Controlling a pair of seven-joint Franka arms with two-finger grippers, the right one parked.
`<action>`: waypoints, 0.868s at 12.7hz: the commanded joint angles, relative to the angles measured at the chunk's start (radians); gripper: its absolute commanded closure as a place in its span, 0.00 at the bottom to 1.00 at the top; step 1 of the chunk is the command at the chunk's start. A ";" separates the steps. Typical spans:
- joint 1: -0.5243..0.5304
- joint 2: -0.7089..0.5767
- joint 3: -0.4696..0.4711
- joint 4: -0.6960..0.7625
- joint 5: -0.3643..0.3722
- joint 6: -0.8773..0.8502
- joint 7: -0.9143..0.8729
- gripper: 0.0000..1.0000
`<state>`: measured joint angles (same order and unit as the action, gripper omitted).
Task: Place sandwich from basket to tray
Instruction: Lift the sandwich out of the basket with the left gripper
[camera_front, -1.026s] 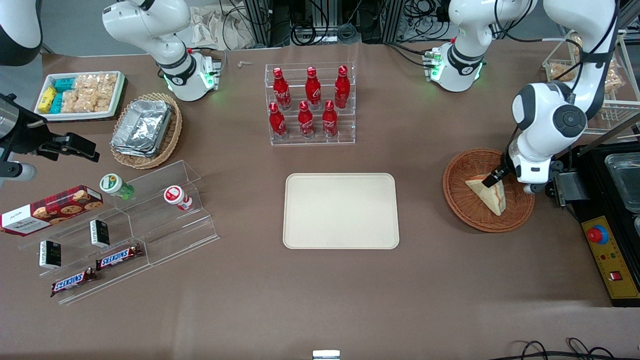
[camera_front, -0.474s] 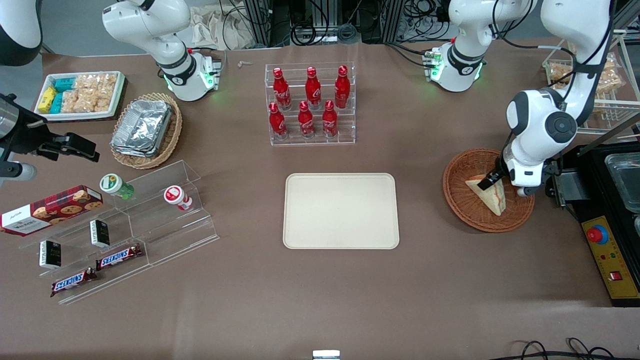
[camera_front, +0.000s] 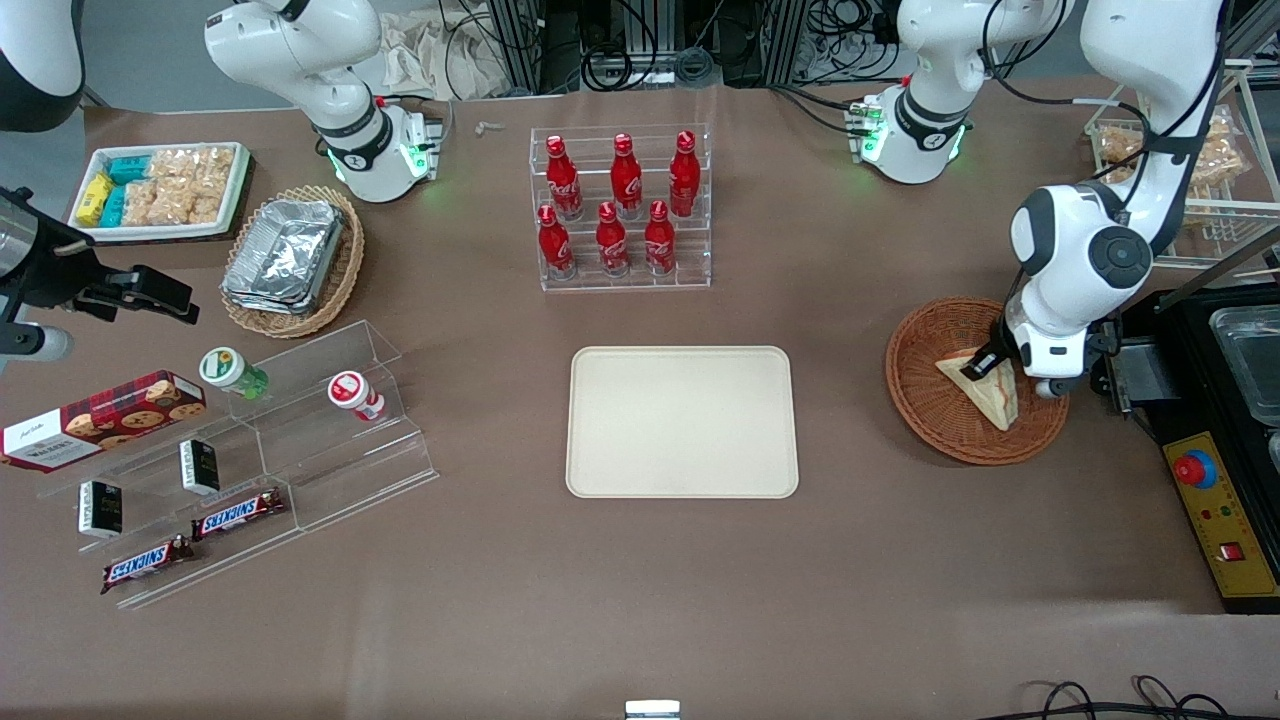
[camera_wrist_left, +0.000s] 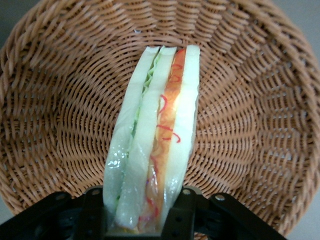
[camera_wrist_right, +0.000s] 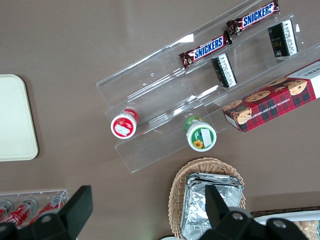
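Observation:
The sandwich (camera_front: 985, 392) is a pale wedge with a red-orange filling edge. It lies in the round reddish-brown wicker basket (camera_front: 925, 400) toward the working arm's end of the table. My left gripper (camera_front: 978, 365) is down in the basket, shut on the wide end of the sandwich. In the left wrist view the black fingers (camera_wrist_left: 95, 210) press both bread faces of the sandwich (camera_wrist_left: 155, 140), which stands on edge over the basket (camera_wrist_left: 250, 100) weave. The beige tray (camera_front: 683, 421) lies bare at the table's middle, beside the basket.
A clear rack of red bottles (camera_front: 622, 210) stands farther from the camera than the tray. A black control box with a red button (camera_front: 1215, 500) sits beside the basket. Acrylic snack shelves (camera_front: 240, 450), a tan basket with foil containers (camera_front: 290, 260) and a white snack tray (camera_front: 160, 190) lie toward the parked arm's end.
The left arm's wrist has shifted slightly downward. The sandwich has shifted slightly in the basket, between the fingers.

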<state>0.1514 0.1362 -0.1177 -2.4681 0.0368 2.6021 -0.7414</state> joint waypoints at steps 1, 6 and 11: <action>-0.007 -0.061 -0.010 -0.022 0.012 0.037 -0.096 1.00; -0.009 -0.109 -0.072 0.304 0.020 -0.441 -0.070 1.00; -0.012 -0.089 -0.155 0.705 0.005 -0.894 0.126 1.00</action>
<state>0.1388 0.0159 -0.2450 -1.8933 0.0408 1.8202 -0.6911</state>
